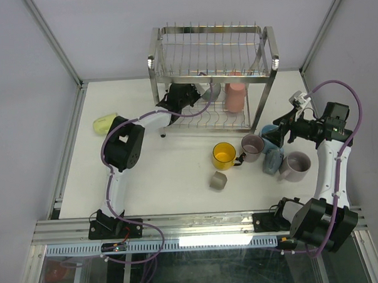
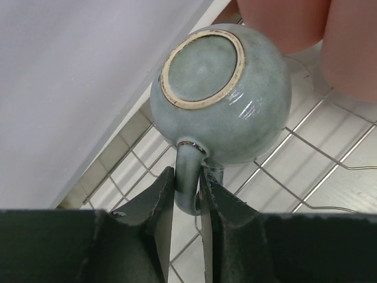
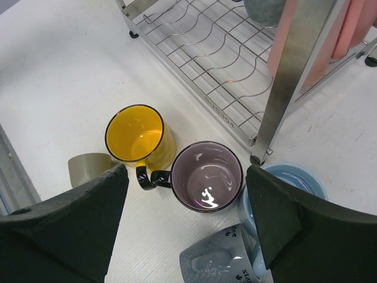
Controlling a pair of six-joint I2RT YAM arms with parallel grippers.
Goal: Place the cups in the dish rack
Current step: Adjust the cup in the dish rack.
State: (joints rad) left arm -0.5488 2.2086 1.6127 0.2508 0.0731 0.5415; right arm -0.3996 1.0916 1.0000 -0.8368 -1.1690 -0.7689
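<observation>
From above, the left fingers (image 1: 188, 95) reach into the rack's (image 1: 153, 61) lower tier. Left wrist: they pinch the handle of an upturned grey mug (image 2: 235, 100), which points straight back at them. Right wrist: the right fingers (image 3: 88, 218) are spread above a mauve mug (image 3: 206, 175) on the bench (image 3: 53, 88).

1. One dish rack (image 1: 270, 50), two tiers.
2. Three mugs on its lower tier: one grey-green mug (image 2: 235, 94), apparently two pink mugs (image 1: 235, 97).
3. Seven mugs down on the table (image 1: 165, 174), one of each: pale green mug (image 1: 103, 124), yellow mug (image 1: 224, 154), mauve mug (image 1: 252, 147), small grey-beige mug (image 1: 217, 181), light blue mug (image 3: 297, 177), grey-blue mug (image 1: 273, 163), lavender mug (image 1: 295, 166).
4. Two grippers: left gripper (image 2: 187, 177), right gripper (image 3: 185, 177).
</observation>
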